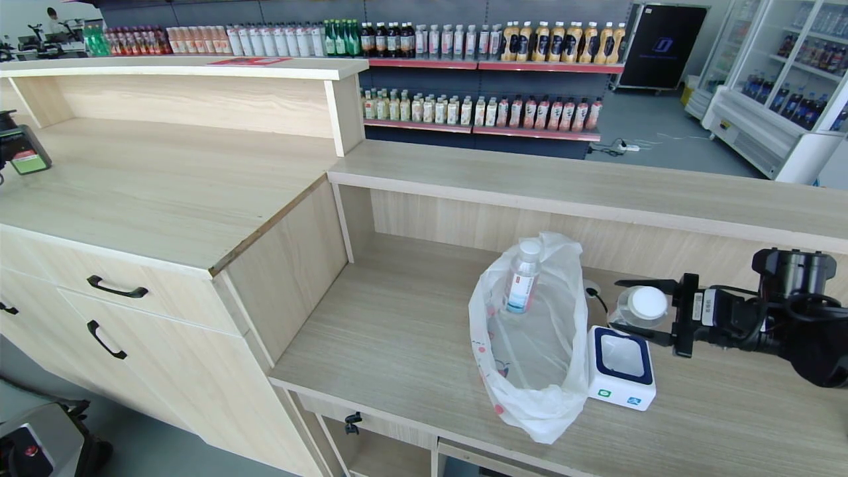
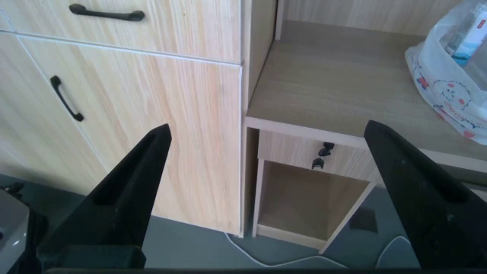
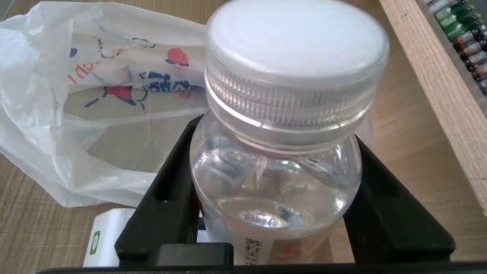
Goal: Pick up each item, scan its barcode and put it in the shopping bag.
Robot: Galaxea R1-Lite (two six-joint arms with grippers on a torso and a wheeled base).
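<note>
Your right gripper (image 1: 626,306), at the right of the head view, is clenched on a clear bottle (image 1: 648,303). Its two black fingers (image 3: 163,209) clasp the body below the white cap, and the right wrist view shows the grip centred, with the shoulder of the bottle standing free of the fingers. The bottle sits just above the scanner (image 1: 623,368) in the frame and just right of the bag (image 1: 482,318); I cannot tell whether it hangs clear of the counter (image 1: 397,331). This looks like the scan step. The cap faces up and the label lies at the far end of the bottle, so the barcode is not readable from here. Roll your wrist until the label faces the scanner's blue-rimmed window. Bring the bottle squarely over that window, near but not touching, and hold it steady. Keep your squeeze as it is, since a smooth round bottle may twist if you loosen it. The bag stands open, touching the scanner's left side, with another bottle (image 1: 523,275) upright inside. Approach from the right so you do not drag the thin plastic. Your left gripper (image 2: 266,199) hangs released and empty, higher than the right one, well apart from the work.
</note>
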